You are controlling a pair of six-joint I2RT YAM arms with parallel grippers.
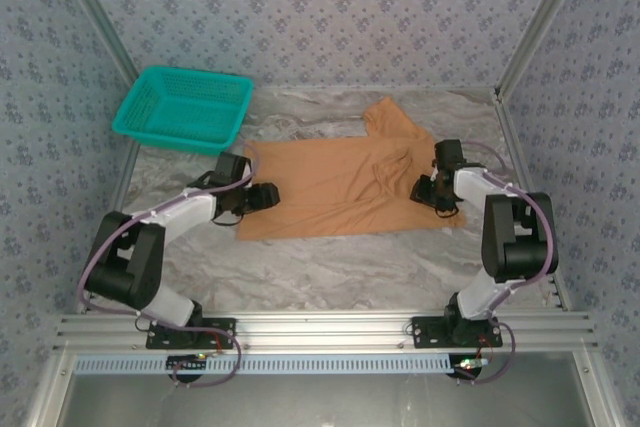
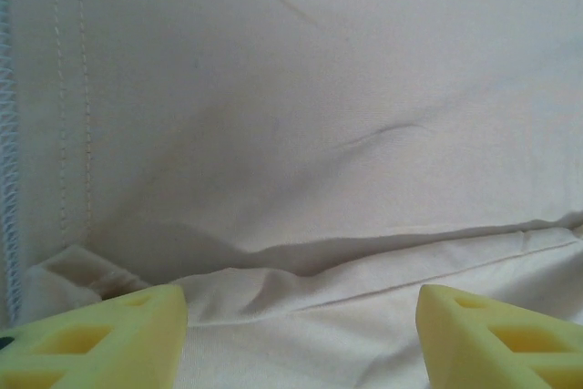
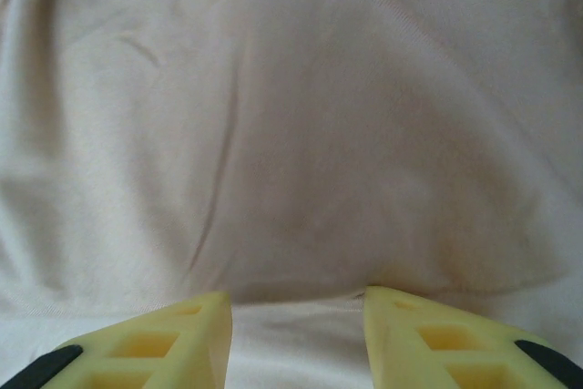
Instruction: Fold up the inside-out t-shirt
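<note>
Top external: plain orange-tan t-shirt

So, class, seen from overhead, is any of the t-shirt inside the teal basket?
No, the t-shirt lies on the table, wholly outside the teal mesh basket.

top external: fixed high, above and behind the arm bases, looking down and forward across the table. wide and far; bases at bottom edge, back wall at top.
left wrist: sits on the left gripper, looks out along its fingers, very near the t-shirt; stitched hem at frame left.
right wrist: same on the right gripper, fingers at bottom edge, very near cloth.
shared by all three: the t-shirt, its left and right ends.
</note>
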